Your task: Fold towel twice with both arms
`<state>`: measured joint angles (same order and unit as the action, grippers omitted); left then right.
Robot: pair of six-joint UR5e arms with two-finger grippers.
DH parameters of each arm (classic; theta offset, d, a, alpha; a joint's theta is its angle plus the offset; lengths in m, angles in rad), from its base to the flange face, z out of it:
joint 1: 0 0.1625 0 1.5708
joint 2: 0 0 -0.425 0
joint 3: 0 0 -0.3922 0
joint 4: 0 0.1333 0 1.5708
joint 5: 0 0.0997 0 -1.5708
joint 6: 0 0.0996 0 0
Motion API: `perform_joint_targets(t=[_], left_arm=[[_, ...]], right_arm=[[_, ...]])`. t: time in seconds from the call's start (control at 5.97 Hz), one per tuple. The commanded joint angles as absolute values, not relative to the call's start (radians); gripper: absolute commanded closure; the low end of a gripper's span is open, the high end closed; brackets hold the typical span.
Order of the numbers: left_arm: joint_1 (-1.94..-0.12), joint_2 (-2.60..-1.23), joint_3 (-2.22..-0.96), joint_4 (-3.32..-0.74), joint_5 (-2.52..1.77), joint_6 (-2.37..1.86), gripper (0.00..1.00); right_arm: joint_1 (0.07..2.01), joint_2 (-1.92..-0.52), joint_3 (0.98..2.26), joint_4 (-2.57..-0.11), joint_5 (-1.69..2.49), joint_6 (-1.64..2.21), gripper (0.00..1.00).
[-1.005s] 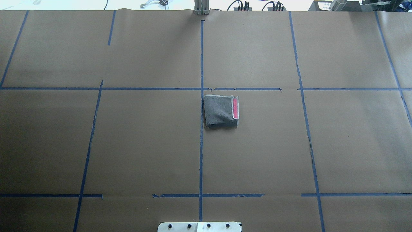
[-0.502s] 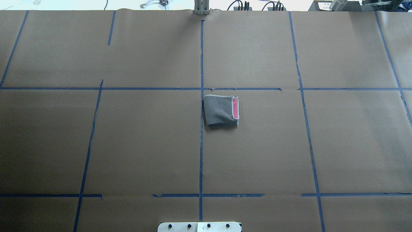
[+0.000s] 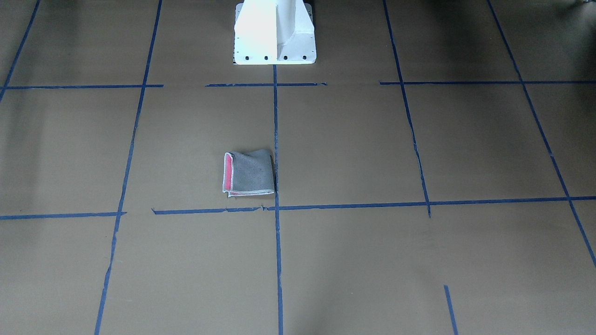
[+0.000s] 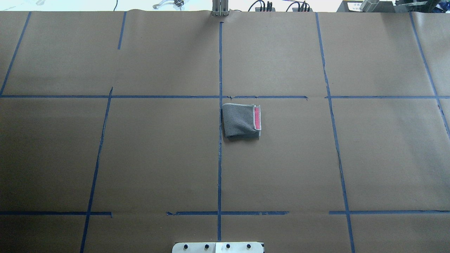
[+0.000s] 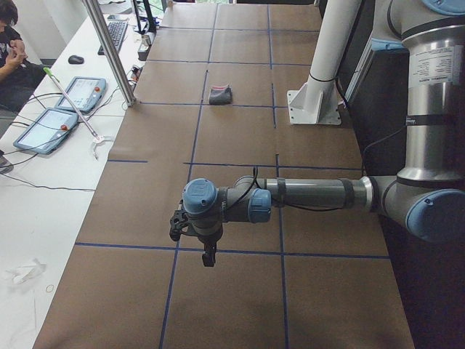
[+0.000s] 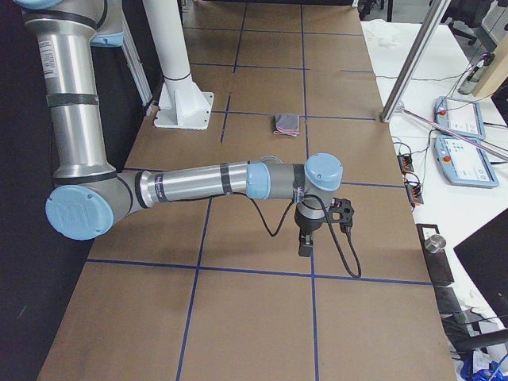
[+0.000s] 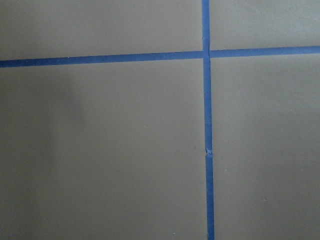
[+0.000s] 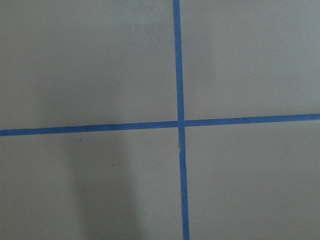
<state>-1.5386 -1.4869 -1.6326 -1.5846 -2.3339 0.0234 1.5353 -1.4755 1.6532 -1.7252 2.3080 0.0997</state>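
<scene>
Overhead view, the towel [image 4: 241,121] looks double-folded already, lying on the table [image 4: 140,158] at 4 o'clock off the middle tape cross [image 4: 220,96], so I'd leave it alone and stay wide; can't tell if the left pincer [image 5: 208,258] or right pincer [image 6: 304,246] is spread.
</scene>
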Motion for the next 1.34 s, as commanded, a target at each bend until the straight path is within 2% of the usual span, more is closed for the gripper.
perform_joint_targets(t=[0.0, 1.17], left_arm=[[-1.537, -1.489, -1.634, -1.585, -2.333, 0.02, 0.0], [-1.537, -1.491, -1.635, -1.585, -2.333, 0.023, 0.0]], right_arm=[[1.529, -1.483, 1.644, -1.729, 2.306, 0.113, 0.0], [1.526, -1.491, 1.64, -1.717, 2.298, 0.035, 0.0]])
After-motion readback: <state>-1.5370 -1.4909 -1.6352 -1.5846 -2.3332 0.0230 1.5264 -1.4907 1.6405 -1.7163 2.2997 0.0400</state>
